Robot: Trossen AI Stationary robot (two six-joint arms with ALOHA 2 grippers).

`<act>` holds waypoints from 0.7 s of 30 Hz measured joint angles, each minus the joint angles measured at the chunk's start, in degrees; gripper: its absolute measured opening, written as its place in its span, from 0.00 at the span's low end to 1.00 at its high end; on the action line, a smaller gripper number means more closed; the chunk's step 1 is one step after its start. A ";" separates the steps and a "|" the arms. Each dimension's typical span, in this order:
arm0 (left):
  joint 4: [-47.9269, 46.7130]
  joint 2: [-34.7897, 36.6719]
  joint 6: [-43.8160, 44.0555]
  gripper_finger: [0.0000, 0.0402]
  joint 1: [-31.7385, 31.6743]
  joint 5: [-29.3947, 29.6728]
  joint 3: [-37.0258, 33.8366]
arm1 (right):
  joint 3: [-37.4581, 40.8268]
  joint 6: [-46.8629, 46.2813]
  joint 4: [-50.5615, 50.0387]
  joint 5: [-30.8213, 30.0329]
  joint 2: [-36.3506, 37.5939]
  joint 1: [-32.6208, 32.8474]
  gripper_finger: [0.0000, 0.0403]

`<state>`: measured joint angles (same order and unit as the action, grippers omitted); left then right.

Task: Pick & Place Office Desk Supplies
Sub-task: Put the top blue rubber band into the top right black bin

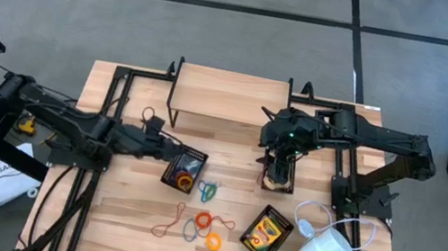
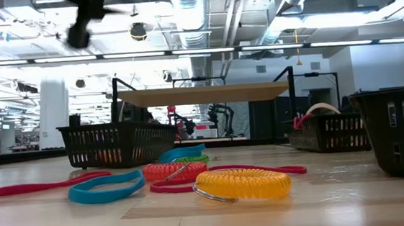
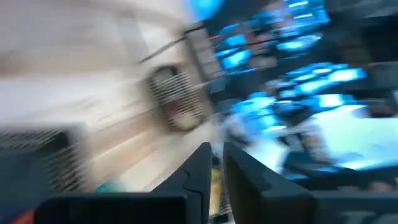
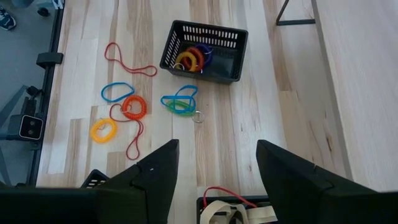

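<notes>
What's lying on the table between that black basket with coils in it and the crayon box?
Between the basket and the crayon box, the high view shows blue and green loops, then an orange coil.

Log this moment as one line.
left gripper: by mesh tray, nearly shut | right gripper: open, above second tray | loose loops: on table
</notes>
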<state>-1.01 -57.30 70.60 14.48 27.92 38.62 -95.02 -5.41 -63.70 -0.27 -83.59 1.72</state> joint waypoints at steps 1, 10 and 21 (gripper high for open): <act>5.35 -0.94 -2.94 0.08 0.04 -0.04 0.01 | 0.00 0.00 0.16 0.00 0.02 0.00 0.52; 25.70 -19.36 -21.43 0.01 1.16 -9.12 8.28 | 0.04 0.00 -3.34 0.30 0.51 0.32 0.52; -16.88 -37.73 -56.86 0.01 0.13 -12.74 39.27 | 0.02 -2.16 -15.13 0.43 9.15 2.44 0.52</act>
<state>-17.90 -95.03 13.73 14.61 15.18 77.89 -95.00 -7.57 -78.83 0.16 -74.44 4.16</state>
